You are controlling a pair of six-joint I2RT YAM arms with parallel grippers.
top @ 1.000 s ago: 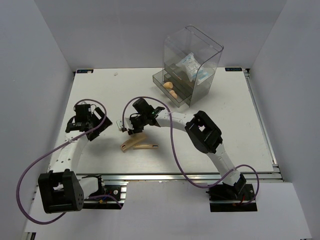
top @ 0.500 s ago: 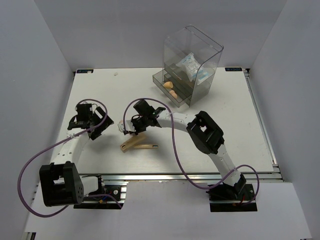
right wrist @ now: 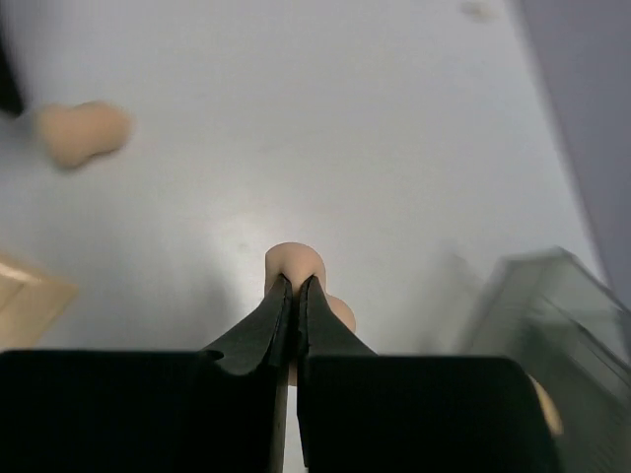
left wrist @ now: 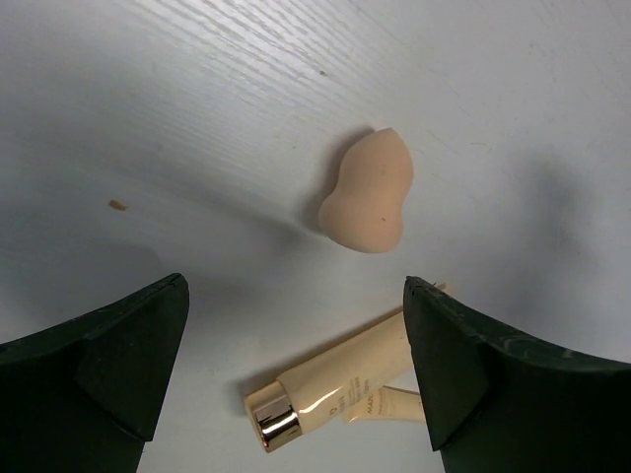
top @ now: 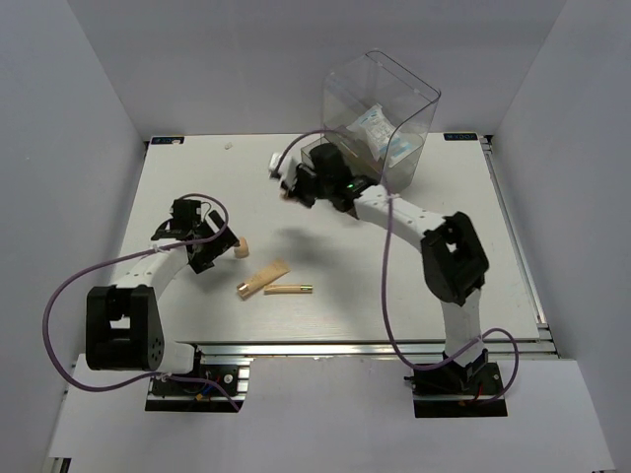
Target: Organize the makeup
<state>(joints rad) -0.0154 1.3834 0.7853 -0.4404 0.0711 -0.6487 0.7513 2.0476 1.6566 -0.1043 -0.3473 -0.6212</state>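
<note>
My right gripper (top: pixel 290 189) is shut on a peach sponge (right wrist: pixel 294 262) and holds it above the table, just left of the clear drawer box (top: pixel 381 118). My left gripper (top: pixel 215 248) is open, its jaws wide apart, just left of a second peach sponge (top: pixel 240 249) that lies on the table. In the left wrist view this sponge (left wrist: pixel 367 193) lies ahead of the open fingers (left wrist: pixel 108 360). The beige tube with gold cap (top: pixel 263 279) and the thin gold stick (top: pixel 291 289) lie side by side toward the front. White blue-printed packets (top: pixel 375 133) sit inside the box.
The right arm crosses in front of the box's lower drawers and hides them. The box's clear wall (right wrist: pixel 557 305) shows at the right of the right wrist view. The table edge rail (top: pixel 394 347) runs along the front.
My right gripper has lifted a sponge from beside the tube and carried it back and right toward the drawer box. My left gripper has moved right toward the other sponge.
</note>
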